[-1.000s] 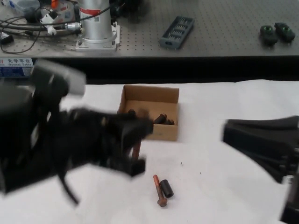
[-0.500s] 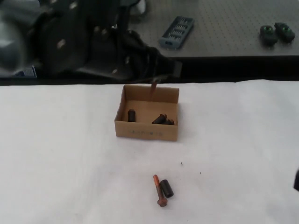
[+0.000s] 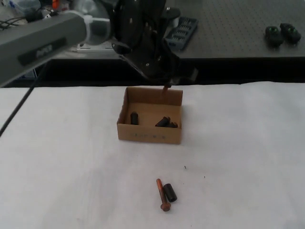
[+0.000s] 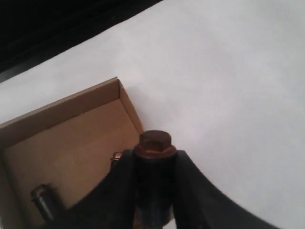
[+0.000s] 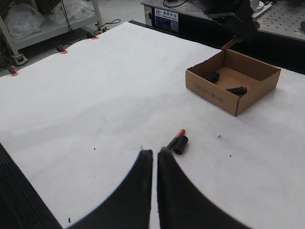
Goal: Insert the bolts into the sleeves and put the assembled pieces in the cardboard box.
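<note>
The left end effector (image 3: 167, 78) hangs over the far rim of the cardboard box (image 3: 150, 138), toward its 1 o'clock corner. It is clamped on a sleeved bolt (image 4: 153, 143), whose rusty hex head shows above the fingers. Several dark assembled pieces (image 3: 166, 122) lie inside the box. At 6 o'clock from the box, well apart on the white surface (image 3: 71, 167), a loose bolt (image 3: 162, 194) lies with a black sleeve (image 3: 170, 192) just beside it at 3 o'clock. The right end effector (image 5: 153, 157) hovers well away from that pair, off to the right, fingers pinched nearly together and holding nothing.
</note>
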